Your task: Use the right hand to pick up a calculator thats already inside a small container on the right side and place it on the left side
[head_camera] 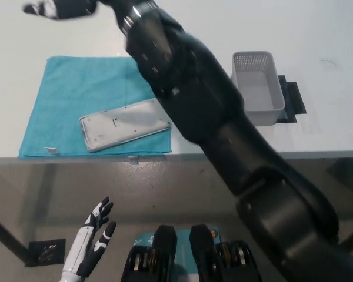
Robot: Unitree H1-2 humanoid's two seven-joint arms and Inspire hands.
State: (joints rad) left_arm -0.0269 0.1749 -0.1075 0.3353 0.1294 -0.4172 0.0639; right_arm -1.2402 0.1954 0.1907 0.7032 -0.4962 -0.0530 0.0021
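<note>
The calculator [122,125] lies face down, pale grey, on the near right part of a teal towel [70,100] on the left of the table. My black right hand [59,8] is raised high at the top left edge, away from the calculator, holding nothing; its fingers look spread but blurred. Its arm crosses the picture diagonally and hides the towel's right edge. The small grey basket [257,87] stands empty on the right. My white left hand [93,243] hangs open below the table edge at the lower left.
The basket sits on a dark mat [293,97]. The table's front edge [76,157] runs just below the towel. Faint pen marks [328,60] show on the white tabletop at the far right.
</note>
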